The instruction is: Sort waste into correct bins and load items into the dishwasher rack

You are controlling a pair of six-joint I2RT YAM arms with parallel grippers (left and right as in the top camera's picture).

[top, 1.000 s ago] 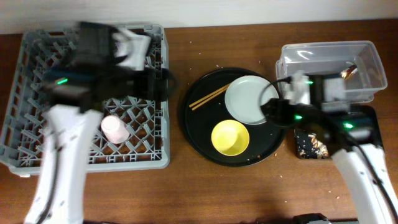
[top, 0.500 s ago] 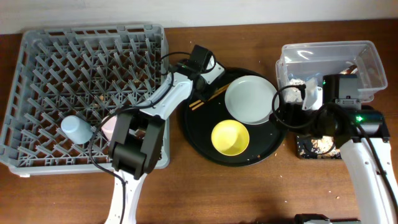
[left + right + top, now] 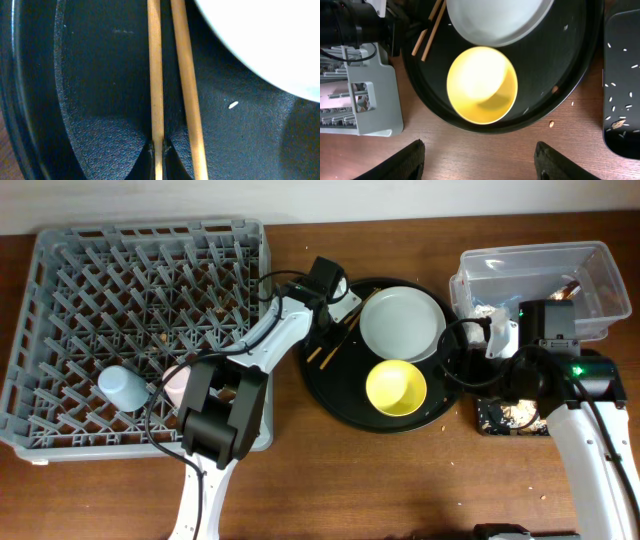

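Observation:
My left gripper [image 3: 327, 318] [image 3: 158, 162] is down in the round black tray [image 3: 345, 395], shut on one of the wooden chopsticks [image 3: 155, 75]. The other chopstick [image 3: 187, 85] lies just outside the jaws. Beside them are the pale plate [image 3: 403, 323] and the yellow bowl [image 3: 396, 387] [image 3: 481, 85]. My right gripper [image 3: 487, 165] stands open and empty at the tray's right side, near the bowl. In the grey dishwasher rack [image 3: 60, 280] lie the light-blue cup [image 3: 125, 387] and the pink cup [image 3: 176, 383], the latter partly hidden by my left arm.
The clear tub [image 3: 600, 265] at the back right holds white tissue [image 3: 480, 311] and a shiny wrapper [image 3: 565, 288]. The shallow black tray [image 3: 483, 423] [image 3: 622, 75] below it carries food scraps and rice grains. A few crumbs lie on the wood by the round tray.
My left arm came from over the rack to the round tray and its jaws closed on a chopstick. The round tray, with plate and bowl, slid slightly back and turned. The right gripper stayed open.

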